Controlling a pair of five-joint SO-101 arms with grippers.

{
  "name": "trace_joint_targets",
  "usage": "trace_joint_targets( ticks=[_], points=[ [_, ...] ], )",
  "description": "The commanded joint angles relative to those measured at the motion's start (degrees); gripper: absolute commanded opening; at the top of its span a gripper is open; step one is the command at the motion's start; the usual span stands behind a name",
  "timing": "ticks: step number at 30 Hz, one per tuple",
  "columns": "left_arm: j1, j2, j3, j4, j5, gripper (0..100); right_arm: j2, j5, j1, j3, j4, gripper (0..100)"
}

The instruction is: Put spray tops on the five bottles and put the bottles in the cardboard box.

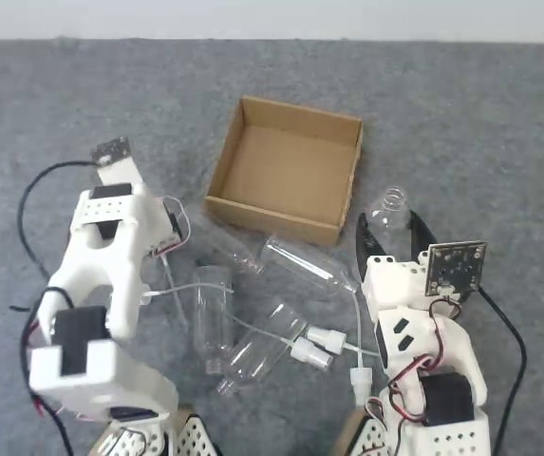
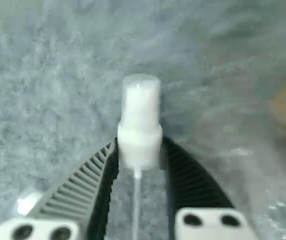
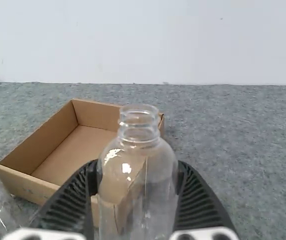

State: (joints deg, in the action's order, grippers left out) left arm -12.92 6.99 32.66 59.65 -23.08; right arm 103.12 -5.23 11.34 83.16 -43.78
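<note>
My left gripper [image 2: 139,150] is partly open around a white spray top [image 2: 140,120], whose thin tube runs back between the ribbed fingers, above grey carpet. My right gripper [image 3: 137,172] is shut on a clear open-necked bottle [image 3: 137,165], held upright just right of the cardboard box [image 3: 58,150]. In the high view that bottle [image 1: 392,211] stands between black fingers [image 1: 371,242] near the box's [image 1: 286,171] right corner. Four more clear bottles [image 1: 307,264] [image 1: 213,318] [image 1: 257,353] lie on the carpet in the middle. Loose spray tops [image 1: 324,337] [image 1: 360,380] lie beside them.
The left arm [image 1: 110,256] stands over the carpet to the left of the box and covers its own gripper from above. The right arm's base [image 1: 433,389] is at the front right. Cables trail by both arms. Open carpet lies behind and right of the box.
</note>
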Motion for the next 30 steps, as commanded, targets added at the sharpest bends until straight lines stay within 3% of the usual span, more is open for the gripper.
trace_joint_targets(
  ticks=[1, 5, 14, 24, 27, 30],
  points=[
    [-0.26, 0.97, -1.19, 2.37, -3.08, 25, 0.92, -0.09, -0.66, -0.70, 1.36, 0.6],
    [-0.35, 0.88, -1.19, 2.73, -3.16, 26, 0.92, -0.09, -0.66, -0.70, 1.36, 0.6],
    [-4.48, 1.49, -4.18, -0.53, -3.08, 14, 0.92, -0.09, -0.66, -0.70, 1.36, 0.6],
    [-4.48, 1.58, -4.00, -0.88, -3.08, 7, 0.92, -0.09, -0.66, -0.70, 1.36, 0.6],
    [-4.48, 1.58, -4.00, -0.70, -3.16, 1, 0.92, -0.09, -0.66, -0.70, 1.36, 0.6],
    [-4.48, 0.88, -4.18, -0.70, -3.25, 1, 0.92, -0.09, -0.66, -0.70, 1.36, 0.6]
  ],
)
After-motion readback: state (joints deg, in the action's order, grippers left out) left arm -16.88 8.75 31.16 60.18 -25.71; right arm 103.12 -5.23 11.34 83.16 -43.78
